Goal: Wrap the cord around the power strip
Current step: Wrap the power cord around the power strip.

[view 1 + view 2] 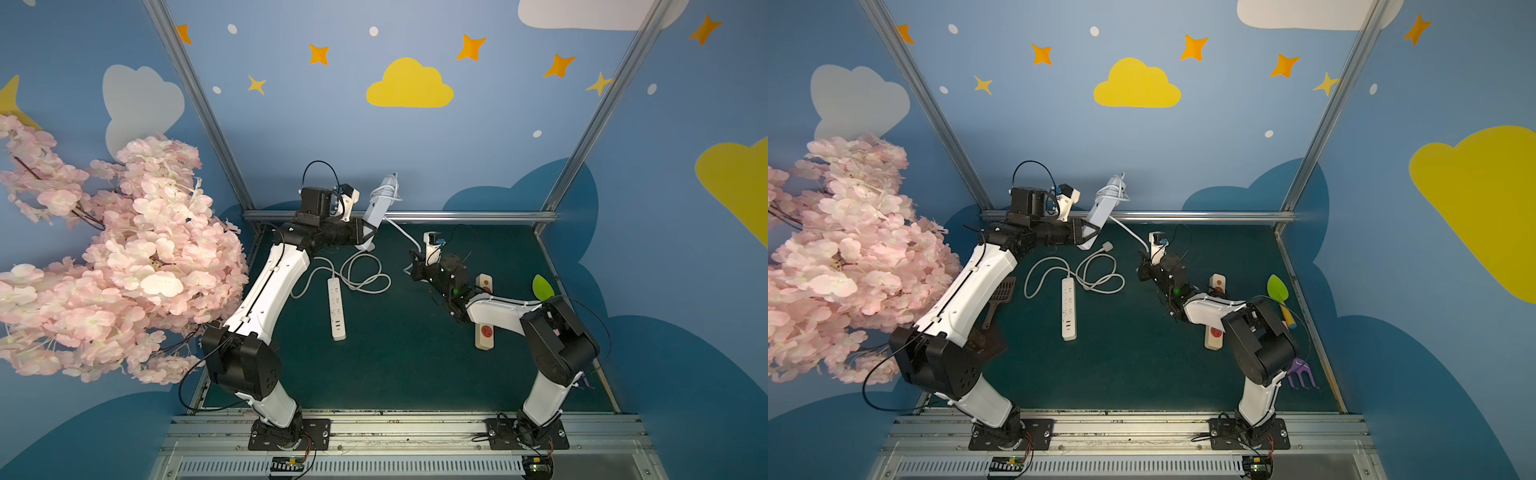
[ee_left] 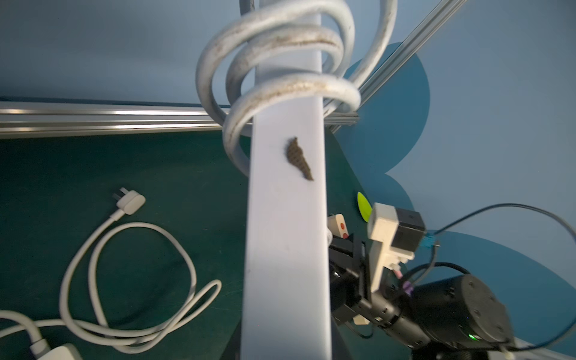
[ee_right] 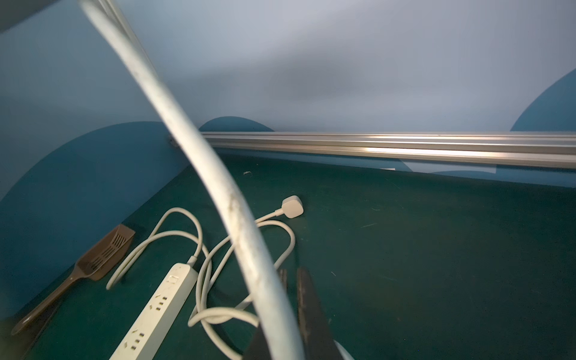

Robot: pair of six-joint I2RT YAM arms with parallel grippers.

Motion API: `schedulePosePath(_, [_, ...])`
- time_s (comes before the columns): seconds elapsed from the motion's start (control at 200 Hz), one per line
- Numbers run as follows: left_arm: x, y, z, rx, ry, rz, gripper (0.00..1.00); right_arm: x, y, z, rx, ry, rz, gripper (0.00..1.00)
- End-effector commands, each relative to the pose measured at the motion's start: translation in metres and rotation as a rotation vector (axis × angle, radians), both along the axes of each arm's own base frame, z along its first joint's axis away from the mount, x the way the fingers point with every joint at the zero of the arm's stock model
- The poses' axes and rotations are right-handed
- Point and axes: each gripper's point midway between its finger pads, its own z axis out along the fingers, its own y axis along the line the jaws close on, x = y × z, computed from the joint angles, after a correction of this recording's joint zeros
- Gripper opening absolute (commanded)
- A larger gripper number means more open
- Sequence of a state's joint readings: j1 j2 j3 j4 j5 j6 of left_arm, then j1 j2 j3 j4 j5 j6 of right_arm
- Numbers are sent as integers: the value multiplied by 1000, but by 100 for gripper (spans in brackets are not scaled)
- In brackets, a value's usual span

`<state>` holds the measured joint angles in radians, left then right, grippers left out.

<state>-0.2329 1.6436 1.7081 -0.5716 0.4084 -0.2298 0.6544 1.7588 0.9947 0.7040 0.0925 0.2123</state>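
My left gripper point(image 1: 365, 235) point(image 1: 1088, 237) is shut on the low end of a white power strip point(image 1: 376, 214) point(image 1: 1100, 214), which is lifted off the mat and tilted up toward the back wall. Its thick white cord point(image 1: 386, 192) point(image 1: 1111, 192) lies in several loose loops round the strip's upper end. In the left wrist view the strip point(image 2: 286, 233) runs up the middle with the cord's loops point(image 2: 280, 62) at its far end. The cord's free stretch point(image 1: 401, 232) slants down to my right gripper point(image 1: 411, 266) point(image 1: 1142, 266). That gripper point(image 3: 286, 327) is shut on the cord point(image 3: 224, 193), beside a dark finger point(image 3: 311, 311).
A second white power strip point(image 1: 336, 307) lies on the green mat with its loose cord point(image 1: 361, 274) and plug point(image 1: 1107, 246). A beige strip point(image 1: 484, 332) lies under the right arm. A brown scoop point(image 1: 1000, 297), green spade point(image 1: 1278, 291), purple rake point(image 1: 1302, 374) and pink blossoms point(image 1: 104, 249) line the sides.
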Motion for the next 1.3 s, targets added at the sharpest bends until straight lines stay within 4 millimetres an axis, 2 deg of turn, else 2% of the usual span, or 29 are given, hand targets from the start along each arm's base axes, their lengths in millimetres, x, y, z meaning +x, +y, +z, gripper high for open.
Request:
schedulePosePath(0.0, [40, 40, 16, 291, -231, 148, 3, -14, -10, 10, -266, -75, -8, 0])
schedulePosePath(0.12, [36, 37, -38, 539, -116, 63, 3, -22, -14, 55, -395, -220, 10, 0])
schedulePosePath(0.27, [0, 22, -89, 685, 37, -117, 3, -10, -20, 106, -571, -359, -27, 0])
schedulePosePath(0.395, [-45, -5, -116, 709, 132, -328, 2, 3, -8, 126, -660, -406, 100, 0])
schedulePosePath(0.486, [-82, -32, -126, 639, 208, -482, 3, 21, -2, 129, -782, -439, 150, 0])
schedulePosePath(0.606, [-120, -57, -125, 509, 267, -627, 3, 52, -12, 130, -897, -438, 164, 0])
schedulePosePath(0.701, [-135, -66, -122, 444, 276, -679, 3, 73, -25, 133, -913, -422, 167, 0])
schedulePosePath(0.761, [-137, -69, -117, 412, 264, -689, 2, 83, -28, 134, -873, -397, 187, 0])
schedulePosePath(0.856, [-138, -77, -101, 325, 239, -715, 2, 93, -29, 133, -758, -336, 257, 13])
schedulePosePath(0.941, [-138, -80, -86, 259, 217, -729, 2, 103, -31, 124, -667, -268, 312, 26])
schedulePosePath(1.051, [-146, -80, -70, 201, 186, -752, 3, 116, -37, 114, -594, -225, 347, 36])
schedulePosePath(1.166, [-154, -78, -52, 142, 142, -765, 2, 120, -44, 112, -465, -173, 418, 43])
schedulePosePath(1.296, [-157, -80, -29, 78, 85, -773, 3, 125, -47, 115, -285, -131, 486, 45])
